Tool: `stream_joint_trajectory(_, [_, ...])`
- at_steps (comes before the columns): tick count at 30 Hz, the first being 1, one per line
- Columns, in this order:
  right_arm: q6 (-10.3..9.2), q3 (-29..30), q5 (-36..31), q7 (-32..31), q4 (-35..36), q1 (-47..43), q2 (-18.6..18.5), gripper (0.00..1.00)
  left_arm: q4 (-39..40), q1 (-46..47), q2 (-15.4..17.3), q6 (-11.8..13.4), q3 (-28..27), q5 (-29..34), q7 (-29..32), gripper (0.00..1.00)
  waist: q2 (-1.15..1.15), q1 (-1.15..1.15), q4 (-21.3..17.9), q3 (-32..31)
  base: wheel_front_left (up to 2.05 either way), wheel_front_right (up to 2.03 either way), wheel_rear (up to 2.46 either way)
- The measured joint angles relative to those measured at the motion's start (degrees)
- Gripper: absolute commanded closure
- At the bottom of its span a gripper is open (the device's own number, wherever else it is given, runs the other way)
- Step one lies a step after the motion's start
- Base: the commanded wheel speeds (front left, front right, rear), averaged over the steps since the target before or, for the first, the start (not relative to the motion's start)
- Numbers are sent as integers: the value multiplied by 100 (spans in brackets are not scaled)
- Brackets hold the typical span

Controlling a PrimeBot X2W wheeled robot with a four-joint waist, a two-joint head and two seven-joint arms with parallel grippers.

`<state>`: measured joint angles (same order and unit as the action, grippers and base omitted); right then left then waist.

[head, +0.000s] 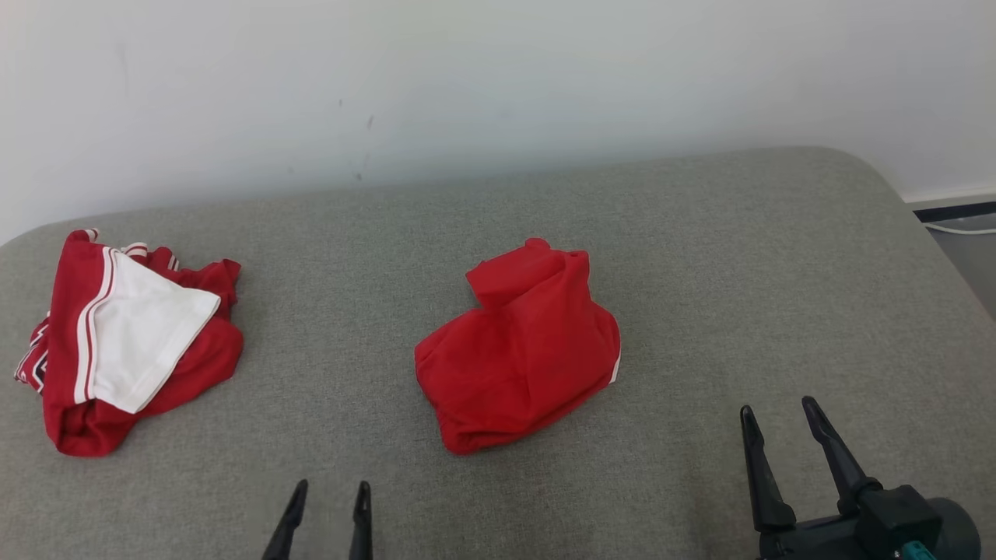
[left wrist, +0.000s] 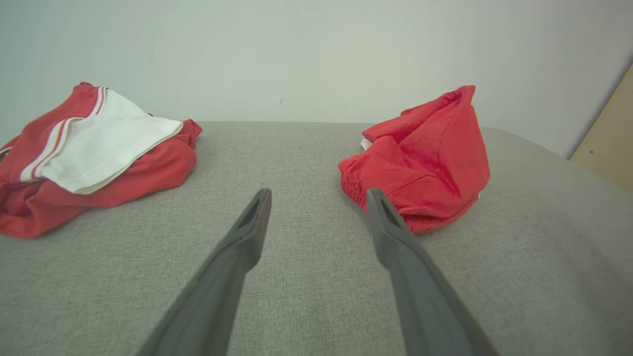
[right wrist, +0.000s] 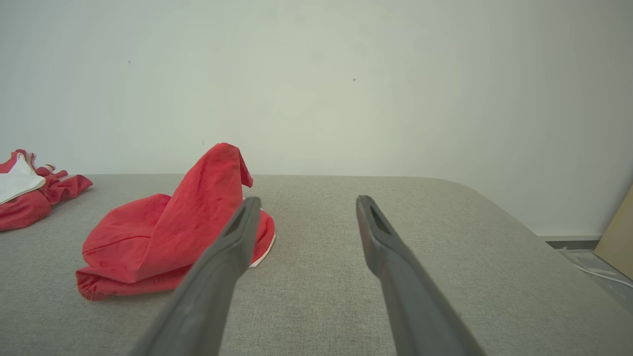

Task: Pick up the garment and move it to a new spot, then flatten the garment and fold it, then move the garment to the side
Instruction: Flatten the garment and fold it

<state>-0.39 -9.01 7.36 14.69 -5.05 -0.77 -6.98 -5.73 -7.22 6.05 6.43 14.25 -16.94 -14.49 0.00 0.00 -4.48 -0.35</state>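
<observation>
A crumpled plain red garment (head: 521, 350) lies in a heap near the middle of the grey padded surface (head: 700, 257); it also shows in the left wrist view (left wrist: 425, 158) and the right wrist view (right wrist: 173, 232). My left gripper (head: 331, 490) stands open at the bottom edge, in front of and to the left of the garment, apart from it. In its own view the left gripper (left wrist: 319, 195) holds nothing. My right gripper (head: 774, 408) is open at the lower right, well clear of the garment. The right gripper (right wrist: 306, 200) is empty too.
A second bundle of red and white clothing (head: 124, 334) lies at the far left of the surface, also visible as the red and white bundle (left wrist: 89, 148). A pale wall (head: 498, 78) rises behind. The surface's rounded right edge drops to a floor with a white cable (head: 961, 228).
</observation>
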Motion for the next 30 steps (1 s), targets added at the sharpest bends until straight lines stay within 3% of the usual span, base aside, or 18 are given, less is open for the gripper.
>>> stream_joint_trajectory(11, [149,-179,-46,0,54,231,25,0,-1105,1065,-107,-500,711,121,452,0,0,1,-252,333,0,0,0])
stream_joint_trajectory(29, [200,-169,-67,1,49,726,90,0,-2538,2364,-208,-593,735,268,735,0,0,2,-864,1209,0,0,0])
stream_joint_trajectory(30, [200,-144,-67,0,48,736,90,0,-2593,2403,-211,-594,755,277,735,4,0,2,-885,1246,0,0,0])
